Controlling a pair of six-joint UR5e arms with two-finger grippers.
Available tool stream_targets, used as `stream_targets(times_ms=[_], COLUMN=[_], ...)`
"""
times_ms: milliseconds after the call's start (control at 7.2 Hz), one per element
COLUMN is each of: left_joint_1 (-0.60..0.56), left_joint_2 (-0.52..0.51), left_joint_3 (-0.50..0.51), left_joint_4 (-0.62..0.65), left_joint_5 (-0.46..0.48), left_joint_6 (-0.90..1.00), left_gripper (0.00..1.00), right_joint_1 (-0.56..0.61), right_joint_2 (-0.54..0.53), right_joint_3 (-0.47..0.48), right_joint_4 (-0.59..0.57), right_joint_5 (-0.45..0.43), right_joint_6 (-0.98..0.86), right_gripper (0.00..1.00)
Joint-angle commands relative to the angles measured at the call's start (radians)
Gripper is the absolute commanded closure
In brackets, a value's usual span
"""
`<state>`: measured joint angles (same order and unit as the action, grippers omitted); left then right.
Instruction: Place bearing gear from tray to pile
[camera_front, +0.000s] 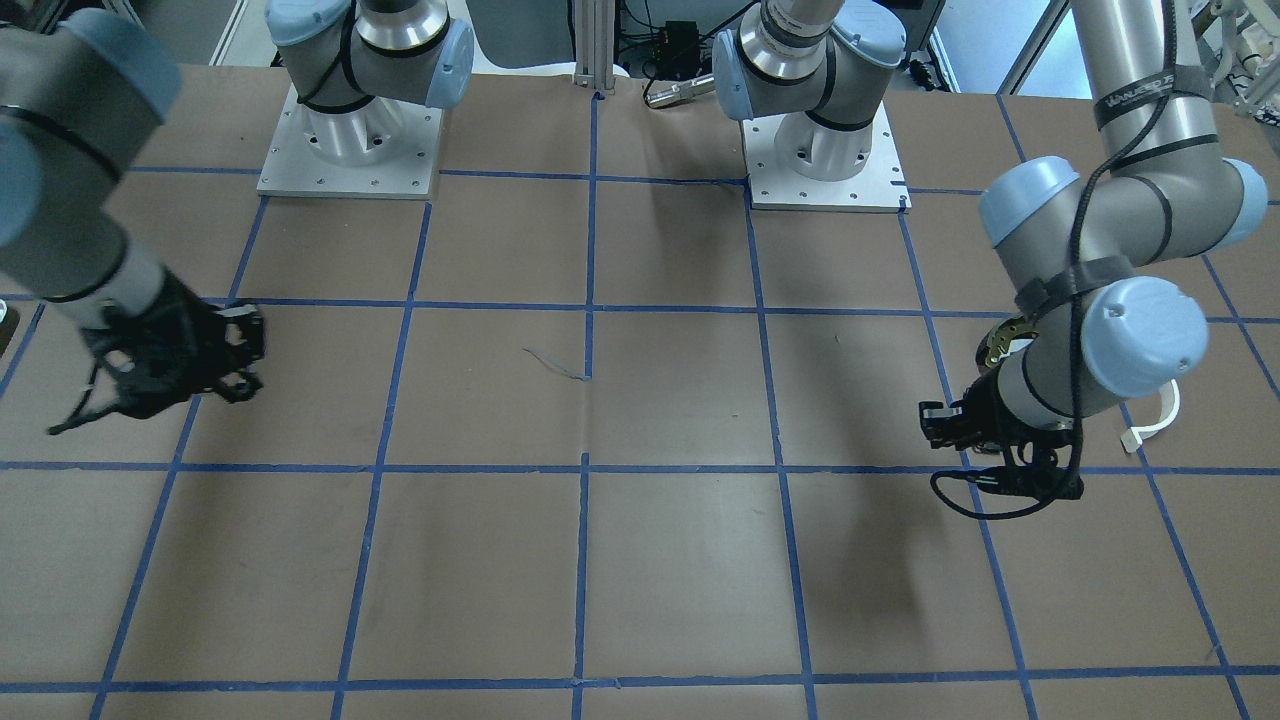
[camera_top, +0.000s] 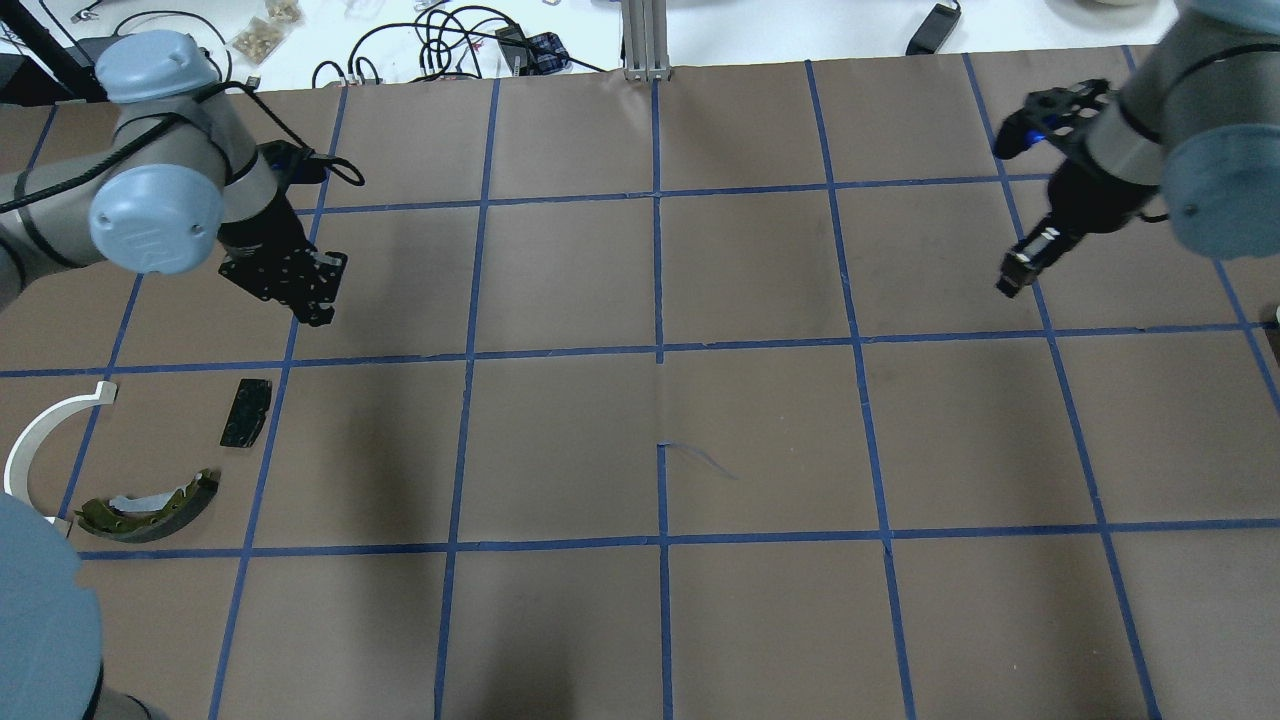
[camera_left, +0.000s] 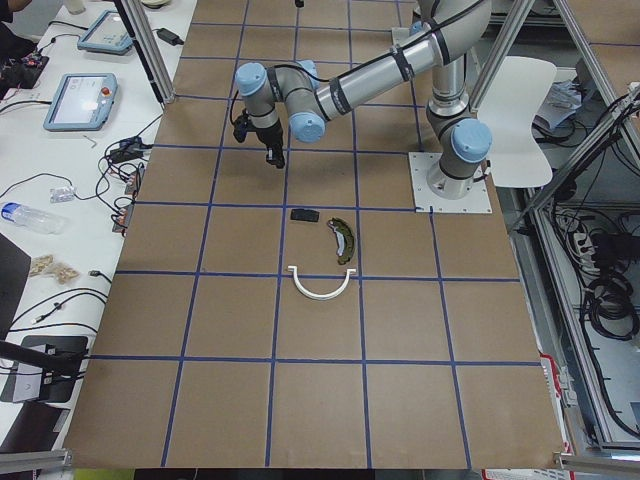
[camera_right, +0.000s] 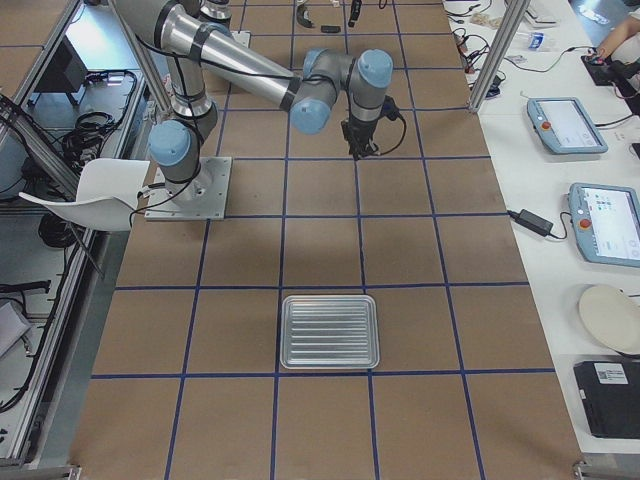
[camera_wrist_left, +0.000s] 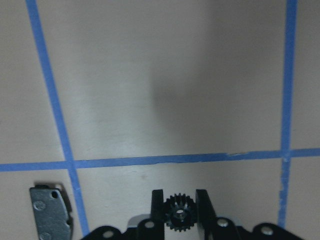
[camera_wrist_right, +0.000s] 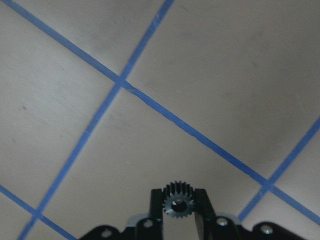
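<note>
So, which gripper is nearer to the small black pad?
Left. The left gripper hangs close by the black pad, on its far side; the right gripper sits at the opposite end.

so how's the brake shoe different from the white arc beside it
The brake shoe is olive-gold with a grey patch; the white arc is plain white. The brake shoe is broad, the white arc a thin strip sweeping a wider curve. Both are curved and lie flat, apart.

Left hand (camera_top: 318, 302), right hand (camera_top: 1011, 279) — hovering, pointed down
</note>
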<state>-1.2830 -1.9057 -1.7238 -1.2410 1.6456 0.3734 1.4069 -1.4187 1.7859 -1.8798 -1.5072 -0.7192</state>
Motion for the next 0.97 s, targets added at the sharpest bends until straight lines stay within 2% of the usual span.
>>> stream_targets(times_ms=[0,278,417,556,833], left_joint_1=[0.187,0.328,0.333,0.335,0.335], left_joint_2=[0.028,0.001,-0.004,-0.010,-0.013], left_joint_3=[-0.101,-0.209,-0.232,-0.235,-0.258], left_joint_4=[0.050,0.261,0.323,0.330,0.328], left_joint_5=[0.028,0.026,0.029,0.033,0.028], left_joint_6=[0.270,0.416,0.424,0.424,0.423], left_gripper=[1.00,1.00,1.00,1.00,1.00], right_joint_1=[0.307,0.517,0.587,0.619,0.650], right_joint_2=[0.035,0.142,0.205,0.255,0.308], right_joint_3=[0.000,0.000,-0.003,-0.002,-0.002], right_joint_4=[-0.059,-0.197,-0.291,-0.347,-0.395], right_joint_5=[0.012,-0.001,-0.002,0.001,0.013], right_joint_6=[0.536,0.905,1.038,1.134,1.178], right_gripper=[1.00,1.00,1.00,1.00,1.00])
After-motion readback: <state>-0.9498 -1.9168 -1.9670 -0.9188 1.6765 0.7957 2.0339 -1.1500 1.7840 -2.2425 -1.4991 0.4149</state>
